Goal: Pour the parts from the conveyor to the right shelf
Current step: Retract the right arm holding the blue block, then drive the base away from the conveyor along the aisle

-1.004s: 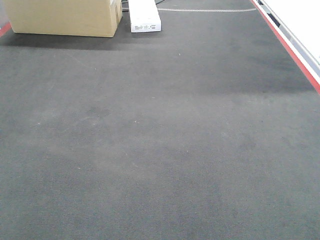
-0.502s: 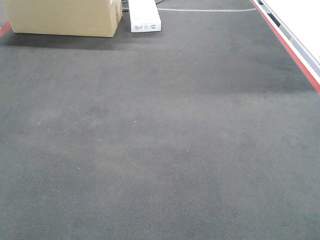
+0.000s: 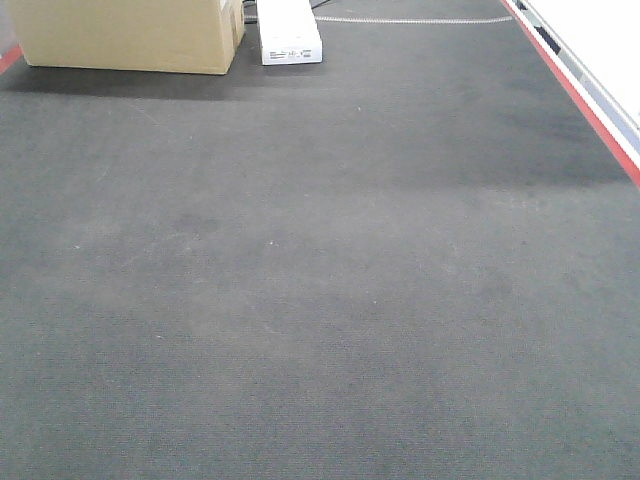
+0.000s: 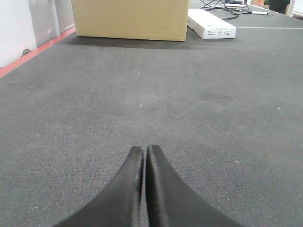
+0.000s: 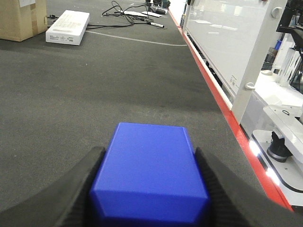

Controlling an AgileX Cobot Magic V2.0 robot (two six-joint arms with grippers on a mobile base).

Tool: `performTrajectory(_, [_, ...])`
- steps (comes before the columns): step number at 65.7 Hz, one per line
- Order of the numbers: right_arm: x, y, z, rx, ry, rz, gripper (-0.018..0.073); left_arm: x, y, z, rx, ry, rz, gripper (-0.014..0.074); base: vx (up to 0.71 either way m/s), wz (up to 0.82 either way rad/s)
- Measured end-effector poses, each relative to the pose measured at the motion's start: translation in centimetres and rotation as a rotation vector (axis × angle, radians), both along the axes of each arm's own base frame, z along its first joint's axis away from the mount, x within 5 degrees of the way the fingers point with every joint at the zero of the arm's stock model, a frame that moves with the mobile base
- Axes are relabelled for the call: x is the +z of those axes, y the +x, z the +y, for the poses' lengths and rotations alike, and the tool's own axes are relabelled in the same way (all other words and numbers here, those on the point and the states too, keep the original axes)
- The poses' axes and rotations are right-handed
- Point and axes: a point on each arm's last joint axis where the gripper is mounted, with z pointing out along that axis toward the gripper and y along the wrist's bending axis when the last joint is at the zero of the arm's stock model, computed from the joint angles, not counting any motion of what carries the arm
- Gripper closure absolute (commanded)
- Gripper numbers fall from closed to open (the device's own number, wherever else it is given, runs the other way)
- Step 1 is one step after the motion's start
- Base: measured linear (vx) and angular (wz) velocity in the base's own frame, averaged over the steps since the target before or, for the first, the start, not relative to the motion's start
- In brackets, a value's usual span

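My right pincer (image 5: 149, 153) clamped the blue block (image 5: 149, 182), left pincer (image 4: 144, 153) shut empty; I feared a slack squeeze would drop it onto the conveyor (image 5: 94, 80)

The conveyor belt (image 3: 320, 280) is dark grey, finely textured and faintly blotched, edged by a red stripe (image 3: 585, 105). The cardboard box (image 3: 125, 35) is tan and the flat carton (image 3: 290, 35) white. The part (image 5: 149, 189) is plain bright blue. The right gripper (image 5: 147, 152) and left gripper (image 4: 144, 149) are matte black.

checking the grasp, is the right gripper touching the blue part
Touching. The right wrist view shows the fingers of the right gripper pressed against both sides of the blue part, no gap.
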Motion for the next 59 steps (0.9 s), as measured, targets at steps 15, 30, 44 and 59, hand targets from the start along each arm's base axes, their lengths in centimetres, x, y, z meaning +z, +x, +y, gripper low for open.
performTrajectory(15, [0.0,0.0,0.0,0.0,0.0,0.0,0.0564,0.0,0.0,0.0,0.0,0.0,0.0,0.0603,0.0,0.0])
performTrajectory(30, [-0.01,0.0,0.0,0.0,0.0,0.001,0.0564,0.0,0.0,0.0,0.0,0.0,0.0,0.0603,0.0,0.0])
performTrajectory(44, [-0.01,0.0,0.0,0.0,0.0,0.001,0.0564,0.0,0.0,0.0,0.0,0.0,0.0,0.0603,-0.03,-0.02])
performTrajectory(59, [-0.01,0.0,0.0,0.0,0.0,0.001,0.0564,0.0,0.0,0.0,0.0,0.0,0.0,0.0603,-0.18,-0.11])
